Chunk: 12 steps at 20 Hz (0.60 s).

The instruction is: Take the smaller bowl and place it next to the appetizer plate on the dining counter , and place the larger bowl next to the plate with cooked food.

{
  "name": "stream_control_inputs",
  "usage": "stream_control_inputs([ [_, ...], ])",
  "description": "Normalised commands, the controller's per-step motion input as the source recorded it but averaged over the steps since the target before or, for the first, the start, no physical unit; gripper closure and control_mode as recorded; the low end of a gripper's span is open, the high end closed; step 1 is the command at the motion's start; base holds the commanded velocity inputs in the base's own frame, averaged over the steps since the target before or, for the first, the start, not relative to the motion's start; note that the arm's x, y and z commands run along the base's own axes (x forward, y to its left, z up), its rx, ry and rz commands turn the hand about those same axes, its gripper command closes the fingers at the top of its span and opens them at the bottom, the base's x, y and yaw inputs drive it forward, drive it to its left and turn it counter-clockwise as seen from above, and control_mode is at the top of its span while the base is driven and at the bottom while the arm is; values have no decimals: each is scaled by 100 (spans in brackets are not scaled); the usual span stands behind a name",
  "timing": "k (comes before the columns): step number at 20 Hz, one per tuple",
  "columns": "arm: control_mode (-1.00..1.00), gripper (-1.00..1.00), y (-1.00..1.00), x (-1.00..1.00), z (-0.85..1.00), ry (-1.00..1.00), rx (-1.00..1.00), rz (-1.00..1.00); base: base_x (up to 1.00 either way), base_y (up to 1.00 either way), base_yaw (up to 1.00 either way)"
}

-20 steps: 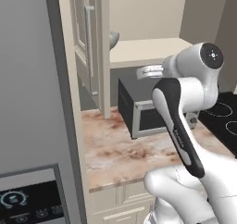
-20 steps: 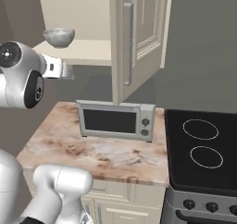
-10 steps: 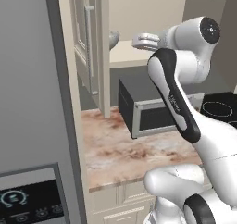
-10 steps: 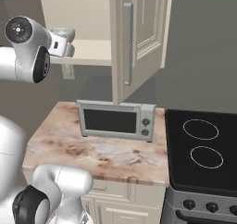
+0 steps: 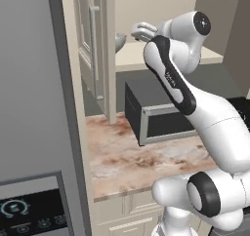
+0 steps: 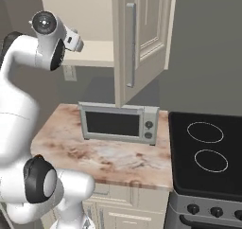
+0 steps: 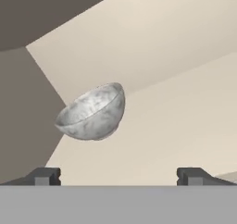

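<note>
Bowl [image 7: 92, 112], round, mottled grey-white stone

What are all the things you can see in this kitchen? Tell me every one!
smaller bowl: one, mottled grey-white, on the shelf inside the open upper cabinet, just ahead of the gripper.
cabinet shelf: one, cream, above the microwave.
cabinet doors: two, cream with long handles, both swung open.
microwave: one, silver with a dark window, on the counter under the cabinet.
counter: one, beige brown-veined marble top, cream drawers below.
stove: one, black top with two ring burners and knobs in front, right of the counter.
fridge: one, grey with a dark display panel, left of the counter.
arm: one, white with dark joints, raised to the shelf.
gripper: one, dark fingertips, open, facing the bowl.
</note>
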Motion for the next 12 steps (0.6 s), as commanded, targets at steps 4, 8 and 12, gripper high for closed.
stream_control_inputs([
  [4,-100,-100,49,74,-1,3,9,0,0,0,0],
  [8,-100,-100,35,72,-1,7,6,0,0,0,0],
  [12,-100,-100,17,63,-6,11,3,0,0,0,0],
])
